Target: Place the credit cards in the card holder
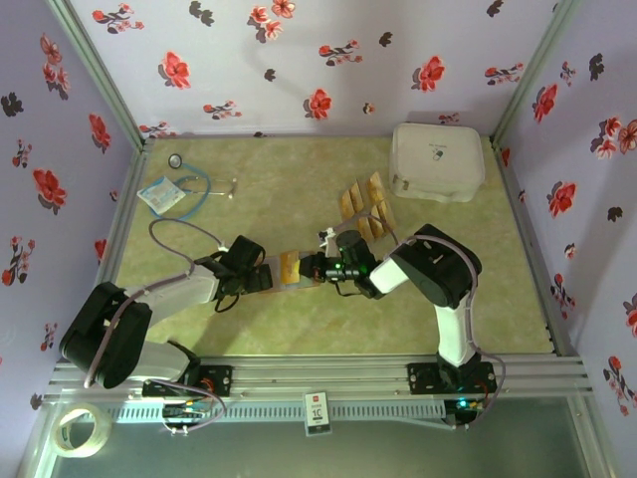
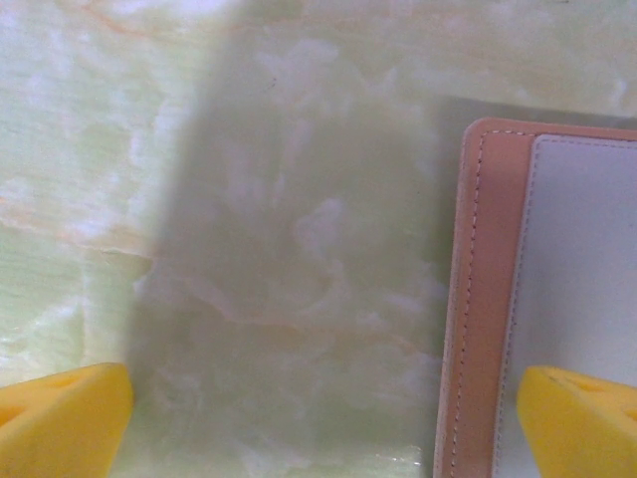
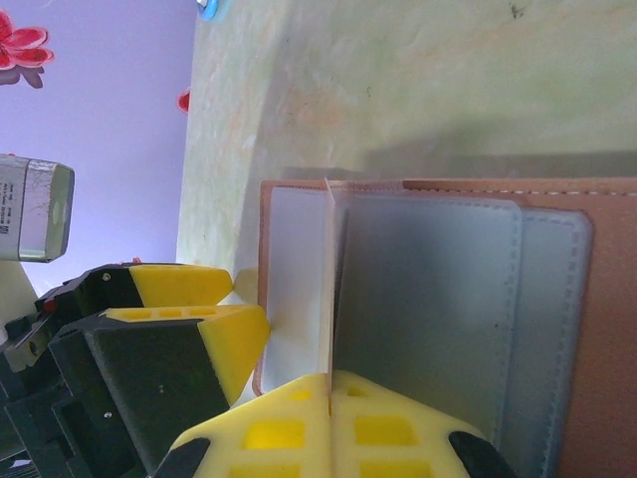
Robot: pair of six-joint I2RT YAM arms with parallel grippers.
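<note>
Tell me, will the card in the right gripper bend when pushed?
The card looks thin yet stands straight in the right gripper, so probably stiff, slightly springy. Pushed edge-on into the card holder, it might bow a little.

The top view looks down from above and behind the arm bases (image 1: 448, 376) at its lower edge, taking in the whole table (image 1: 299, 189) and three walls (image 1: 328, 60). The left wrist view faces straight down, very near the table, fingertips (image 2: 60, 423) in its lower corners. The right wrist view, also close, looks along its fingers (image 3: 269, 433), the left gripper (image 3: 239, 304) at lower left. All three share the holder (image 3: 597, 329): mid-frame from above, right edge for the left wrist, right half for the right.
</note>
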